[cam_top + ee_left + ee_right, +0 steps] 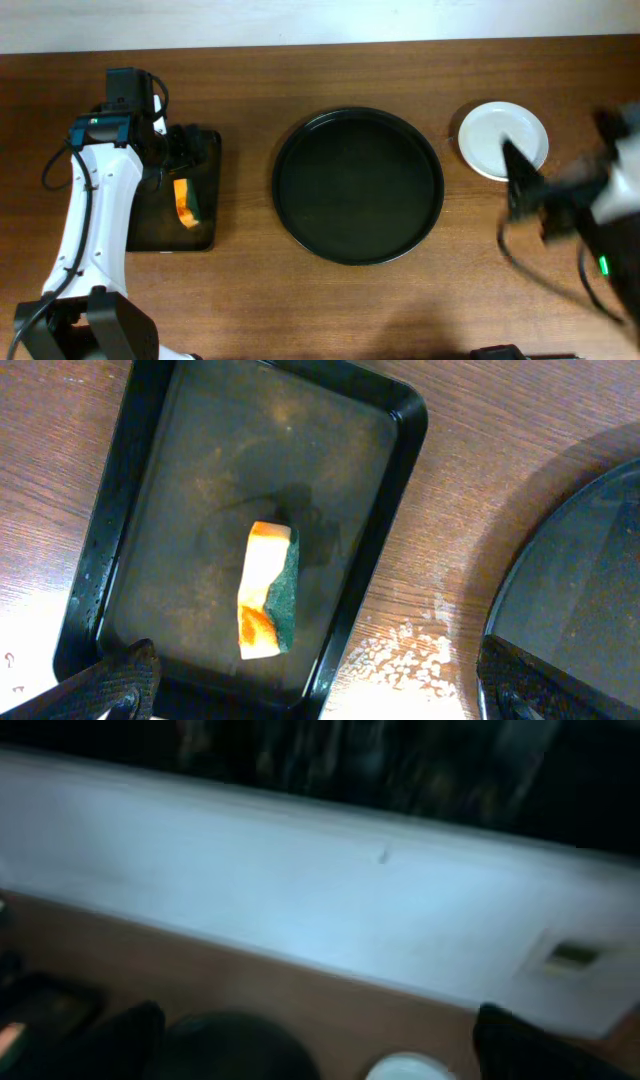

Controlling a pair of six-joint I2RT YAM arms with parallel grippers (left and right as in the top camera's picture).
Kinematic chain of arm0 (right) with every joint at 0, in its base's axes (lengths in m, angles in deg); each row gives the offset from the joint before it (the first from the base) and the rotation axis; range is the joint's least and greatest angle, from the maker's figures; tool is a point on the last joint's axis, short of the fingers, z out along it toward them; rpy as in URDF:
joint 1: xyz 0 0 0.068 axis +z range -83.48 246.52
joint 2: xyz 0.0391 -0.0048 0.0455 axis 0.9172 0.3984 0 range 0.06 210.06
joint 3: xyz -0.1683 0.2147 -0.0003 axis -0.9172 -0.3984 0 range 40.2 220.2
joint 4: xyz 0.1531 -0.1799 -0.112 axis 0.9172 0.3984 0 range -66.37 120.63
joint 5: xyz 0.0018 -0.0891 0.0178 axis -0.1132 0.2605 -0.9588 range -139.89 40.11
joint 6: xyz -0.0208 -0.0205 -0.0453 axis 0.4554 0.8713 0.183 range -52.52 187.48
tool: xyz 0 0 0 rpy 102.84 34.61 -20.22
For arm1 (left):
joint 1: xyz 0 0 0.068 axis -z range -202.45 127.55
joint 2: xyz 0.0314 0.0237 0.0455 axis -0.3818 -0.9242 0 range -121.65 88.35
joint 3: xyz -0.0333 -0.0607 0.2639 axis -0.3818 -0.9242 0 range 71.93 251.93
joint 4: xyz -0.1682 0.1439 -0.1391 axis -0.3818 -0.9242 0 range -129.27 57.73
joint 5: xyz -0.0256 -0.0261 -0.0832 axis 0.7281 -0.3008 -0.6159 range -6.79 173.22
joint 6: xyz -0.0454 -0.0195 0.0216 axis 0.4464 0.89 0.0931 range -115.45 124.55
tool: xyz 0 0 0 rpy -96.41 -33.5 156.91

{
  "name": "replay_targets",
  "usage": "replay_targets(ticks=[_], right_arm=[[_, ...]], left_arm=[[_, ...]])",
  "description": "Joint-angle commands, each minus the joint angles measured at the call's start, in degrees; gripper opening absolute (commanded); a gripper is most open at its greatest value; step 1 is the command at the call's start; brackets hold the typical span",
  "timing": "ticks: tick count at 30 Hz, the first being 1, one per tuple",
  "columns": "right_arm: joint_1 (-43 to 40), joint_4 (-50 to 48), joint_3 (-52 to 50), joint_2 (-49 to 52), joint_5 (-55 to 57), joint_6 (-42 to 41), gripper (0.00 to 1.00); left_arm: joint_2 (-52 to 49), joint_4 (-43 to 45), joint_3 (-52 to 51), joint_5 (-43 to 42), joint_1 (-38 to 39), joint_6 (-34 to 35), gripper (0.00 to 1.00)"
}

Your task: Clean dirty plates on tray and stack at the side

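Observation:
The large round black tray (358, 186) lies mid-table with nothing on it; its edge shows in the left wrist view (585, 570) and as a dark blur in the right wrist view (235, 1050). To the tray's right, on the wood, sit white plates (495, 135); I cannot tell how many are stacked. They show faintly in the right wrist view (410, 1068). My right gripper (525, 190) is blurred, just in front of the plates, open and holding nothing (325, 1055). My left gripper (185, 150) hangs open over the small rectangular tray (320, 700).
A rectangular black tray (160, 225) at the left holds an orange and green sponge (186, 200), also seen from the left wrist (268, 592). Light glares off the wood beside it (410, 650). A pale wall runs behind the table (300, 880).

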Motion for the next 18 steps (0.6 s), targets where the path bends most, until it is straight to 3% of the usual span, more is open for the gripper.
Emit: replay_targets(ticks=[1, 7, 8, 13, 18], right_arm=[[-0.4, -6.6, -12.7, -11.0, 4.0, 2.8, 0.99], [-4.2, -31.5, -46.2, -34.7, -1.6, 2.7, 0.99], [-5.8, -39.0, -55.7, -40.7, -5.1, 2.6, 0.99], [-7.6, -51.5, -70.7, -47.1, -7.6, 2.1, 0.99], [-6.1, -54.4, -79.1, -47.5, -2.9, -0.7, 0.99]], left_arm=[[-0.4, 0.0, -0.4, -0.6, 0.0, 0.2, 0.99], [-0.4, 0.0, -0.4, -0.6, 0.0, 0.1, 0.99], [-0.4, 0.0, -0.4, -0.6, 0.0, 0.1, 0.99], [-0.4, 0.0, -0.4, -0.6, 0.0, 0.1, 0.99], [-0.4, 0.0, -0.4, -0.6, 0.0, 0.1, 0.99]])
